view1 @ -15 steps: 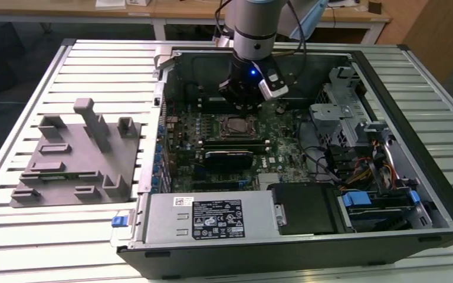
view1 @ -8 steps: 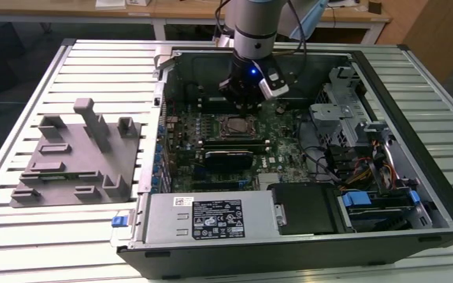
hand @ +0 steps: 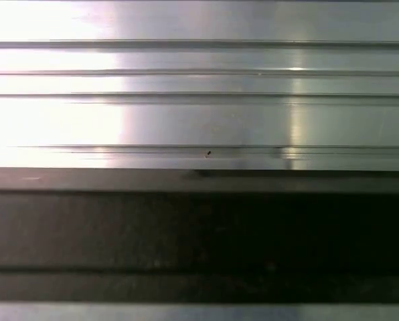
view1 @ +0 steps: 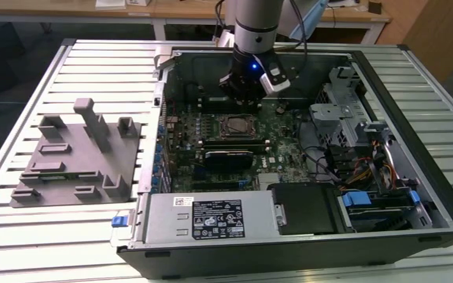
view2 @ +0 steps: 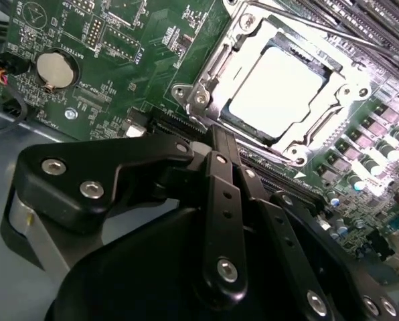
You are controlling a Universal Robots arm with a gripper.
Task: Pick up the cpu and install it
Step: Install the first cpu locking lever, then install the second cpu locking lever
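Observation:
The cpu (view2: 276, 90), a pale silver square, lies flat inside the metal socket frame (view2: 206, 80) on the green motherboard (view2: 119, 40). In the exterior view the cpu (view1: 237, 125) sits mid-board inside the open computer case (view1: 415, 118). My gripper (view1: 242, 99) hangs from the arm just beyond the socket, towards the back of the case and a little above the board. In the second wrist view the gripper (view2: 221, 137) has its black fingers (view2: 216, 180) pressed together, holding nothing, with the tips short of the socket's near edge.
A grey moulded fixture (view1: 73, 156) lies on the ribbed metal table (hand: 199, 100) at the exterior view's left. Inside the case are a power supply (view1: 210, 215), a drive cage with cables (view1: 360, 159), memory slots (view2: 380, 40) and a coin battery (view2: 54, 69).

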